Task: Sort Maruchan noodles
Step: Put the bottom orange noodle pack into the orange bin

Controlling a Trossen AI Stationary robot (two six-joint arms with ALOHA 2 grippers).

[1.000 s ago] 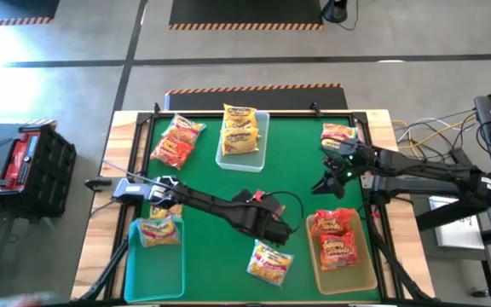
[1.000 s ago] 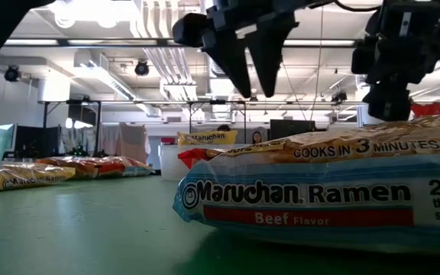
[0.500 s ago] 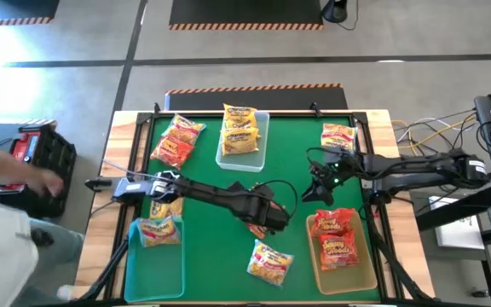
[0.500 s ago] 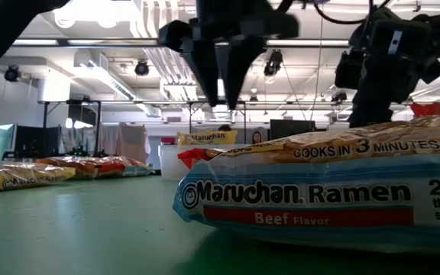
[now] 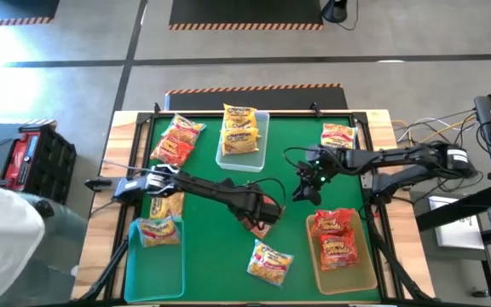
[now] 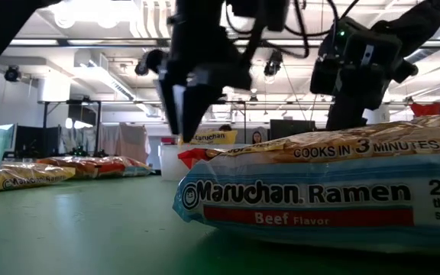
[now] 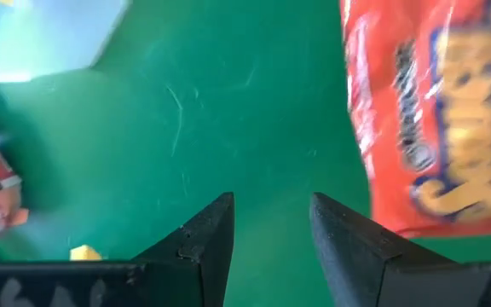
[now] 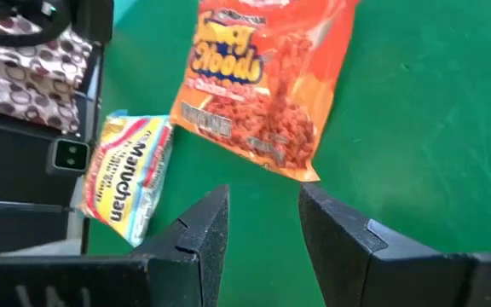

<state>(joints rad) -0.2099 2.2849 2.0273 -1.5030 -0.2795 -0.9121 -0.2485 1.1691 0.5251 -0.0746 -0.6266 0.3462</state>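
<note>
Grey concrete floor [image 5: 75, 77] with striped hazard tape [image 5: 254, 87] beyond the table. Overhead, white ducts [image 6: 155, 57] and bright ceiling lights [image 6: 90, 9]; a black crate [image 5: 37, 162] stands alongside.

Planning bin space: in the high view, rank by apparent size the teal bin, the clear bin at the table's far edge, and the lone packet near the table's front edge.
1. Teal bin
2. Clear bin
3. Lone packet

The order of the two bins is unsure.

Red ramen packet [image 8: 267, 94]: we see crinkly, glossy plastic film.
Beef-flavour yellow and pale-blue packet [image 6: 319, 191]: shiny wrinkled plastic wrapper, we note.
Green table mat [image 5: 211, 166]: we find it matt, finely scratched in the left wrist view.
Pale wooden table edge [image 5: 124, 121]: bare wood.
Clear rectangular bin [image 5: 261, 141]: smooth translucent plastic.
</note>
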